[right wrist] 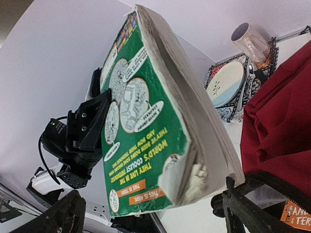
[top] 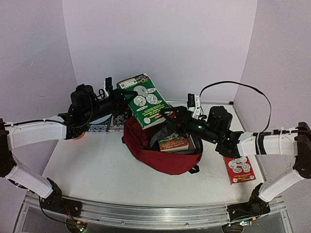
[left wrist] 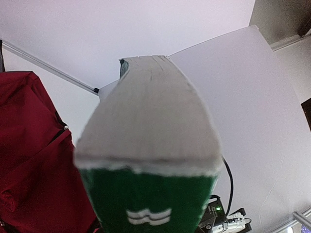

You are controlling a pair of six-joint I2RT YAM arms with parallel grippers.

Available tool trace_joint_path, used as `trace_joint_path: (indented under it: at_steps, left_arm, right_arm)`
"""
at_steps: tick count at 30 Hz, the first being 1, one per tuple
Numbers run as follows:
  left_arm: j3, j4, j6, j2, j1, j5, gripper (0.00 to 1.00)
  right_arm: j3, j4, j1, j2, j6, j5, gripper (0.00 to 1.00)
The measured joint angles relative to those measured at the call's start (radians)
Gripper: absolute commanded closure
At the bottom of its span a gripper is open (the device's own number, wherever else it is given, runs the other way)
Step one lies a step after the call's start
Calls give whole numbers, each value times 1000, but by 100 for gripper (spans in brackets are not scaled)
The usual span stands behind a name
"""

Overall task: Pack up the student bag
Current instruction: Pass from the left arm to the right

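Note:
The student bag (top: pixel 165 158), dark red with black zips, lies open at the table's middle; it also shows at the right of the right wrist view (right wrist: pixel 279 121). A small orange and green book (top: pixel 173 144) lies inside it. My left gripper (top: pixel 122 96) is shut on the spine edge of a thick green paperback (top: pixel 144 100) and holds it tilted above the bag's back rim. That book fills the left wrist view (left wrist: pixel 150 145) and hides my left fingers there. My right gripper (top: pixel 168 119) is open at the bag's back rim, its right finger (right wrist: pixel 241 208) against the black zip edge.
A red booklet (top: pixel 239 170) lies flat on the table by the right arm. A patterned mat (top: pixel 103 127) with a plate (right wrist: pixel 226 87) and a cup (right wrist: pixel 250 41) sits at the back left. A black cable (top: pixel 233 85) loops at the back right.

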Motion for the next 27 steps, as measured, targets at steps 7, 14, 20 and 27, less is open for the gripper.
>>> trace_joint_path:
  at_steps: [7,14,20,27]
  left_arm:
    - [-32,80,-42,-26,2,-25,100]
    - [-33,128,-46,-51,2,-42,100]
    - [-34,134,-71,-50,2,-40,100]
    - [-48,155,-96,-45,2,-24,100]
  right_arm:
    - [4,57,10,54,43,15,2]
    - [4,149,16,73,68,7,2]
    - [51,196,17,103,65,-32,2]
    - [95,206,21,116,44,-47,5]
